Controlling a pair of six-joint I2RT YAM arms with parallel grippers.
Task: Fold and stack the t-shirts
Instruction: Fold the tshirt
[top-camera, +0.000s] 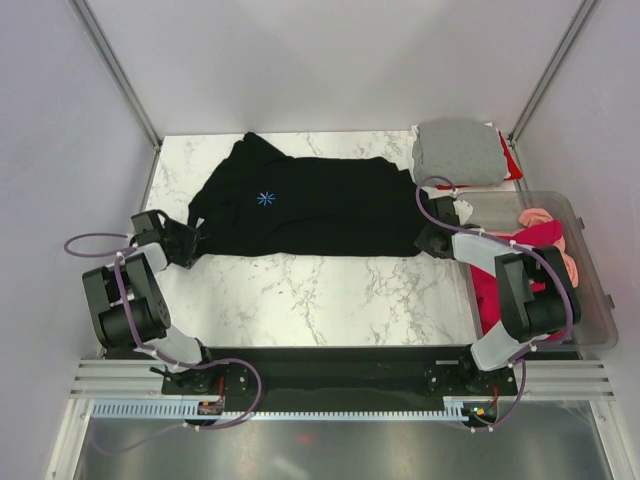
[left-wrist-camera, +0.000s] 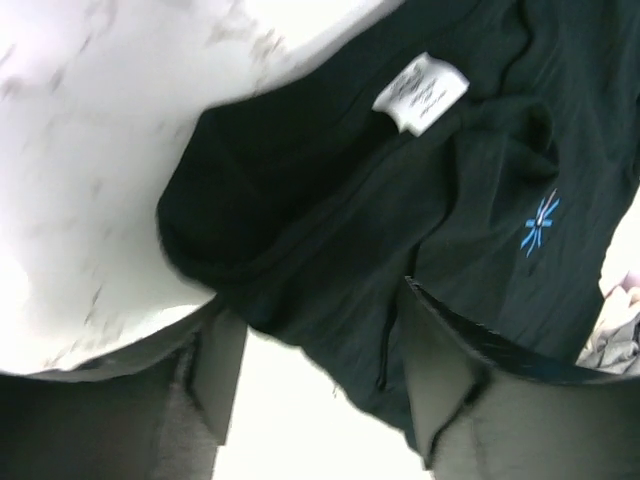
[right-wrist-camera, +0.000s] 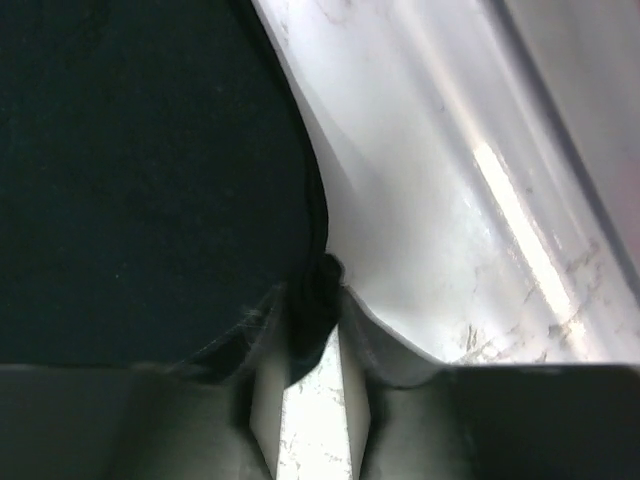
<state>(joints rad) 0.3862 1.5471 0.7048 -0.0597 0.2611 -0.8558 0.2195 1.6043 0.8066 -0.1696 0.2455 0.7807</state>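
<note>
A large black t-shirt (top-camera: 320, 210) lies spread across the marble table, its blue starburst logo (top-camera: 265, 198) facing up. My left gripper (top-camera: 185, 243) sits at the shirt's near left corner. In the left wrist view this gripper (left-wrist-camera: 315, 310) is open, and the black cloth (left-wrist-camera: 330, 200) reaches in between its fingers beside the right one. My right gripper (top-camera: 432, 240) is at the near right corner. In the right wrist view it (right-wrist-camera: 315, 295) is shut on a bunched edge of the black cloth (right-wrist-camera: 140, 170). A folded grey t-shirt (top-camera: 458, 152) rests at the back right.
A clear plastic tub (top-camera: 590, 290) stands along the right edge, holding a crimson shirt (top-camera: 487, 295) and a salmon-pink one (top-camera: 545, 218). The shirt's white neck label (left-wrist-camera: 420, 93) shows in the left wrist view. Bare marble (top-camera: 330, 295) lies between the shirt and the arm bases.
</note>
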